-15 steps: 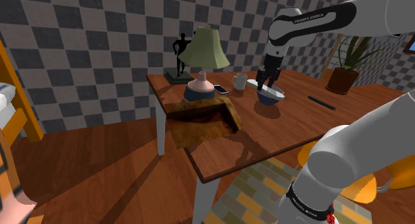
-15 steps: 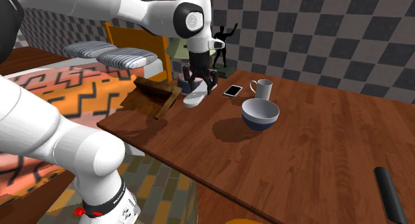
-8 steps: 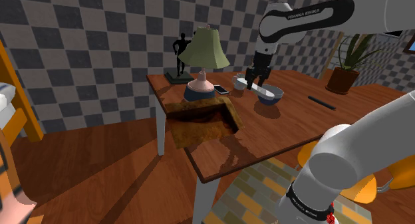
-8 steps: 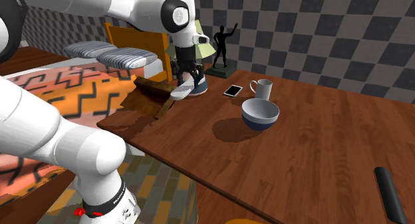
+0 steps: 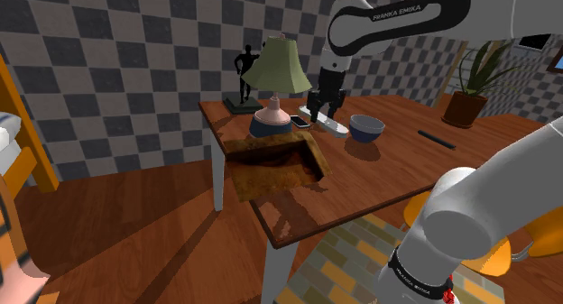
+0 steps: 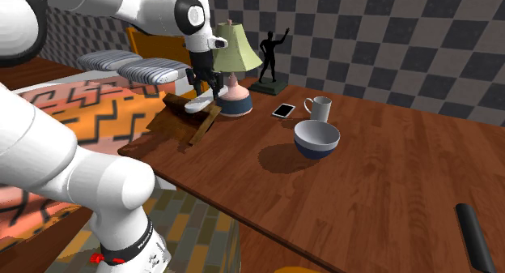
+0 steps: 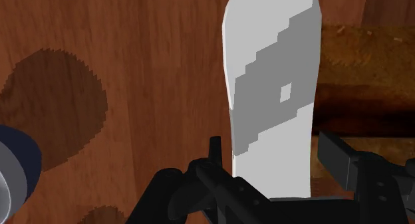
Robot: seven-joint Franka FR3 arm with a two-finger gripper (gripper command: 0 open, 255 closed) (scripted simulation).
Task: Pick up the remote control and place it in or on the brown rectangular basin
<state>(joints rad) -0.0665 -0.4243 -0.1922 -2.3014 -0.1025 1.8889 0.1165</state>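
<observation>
A: Got the remote [image 5: 330,126] [image 6: 198,105] [image 7: 273,90]?
B: Yes. Pinched tight by one end between both fingers of the claw [image 5: 325,113] [image 6: 204,91] [image 7: 274,163]. Long, white and grey, sticking out well past the fingertips.
A: Moved since a second ago?
B: Moved a lot. Was up well to the side of the blue bowl [image 5: 366,127] [image 6: 316,139] then. Carried across the table [image 5: 379,180] [image 6: 388,190] since, past the phone [image 5: 299,122] [image 6: 283,110], toward the lamp [image 5: 278,77] [image 6: 235,57].
A: Where now?
B: Up in the air, near the lamp's foot. Just beside the rim of the brown basin [image 5: 271,147] [image 6: 188,121] [image 7: 366,63], at the table's edge.
A: Over the basin yet?
B: Hard to tell. Close, maybe only the tip.
A: Good news for the job?
B: Yes. Pick-up done, carrying nearly done. Probably a little more sideways, then down, then letting go.
A: Anything to watch?
B: A tilted basin, right at the table's edge. Better to go low before letting go.
</observation>
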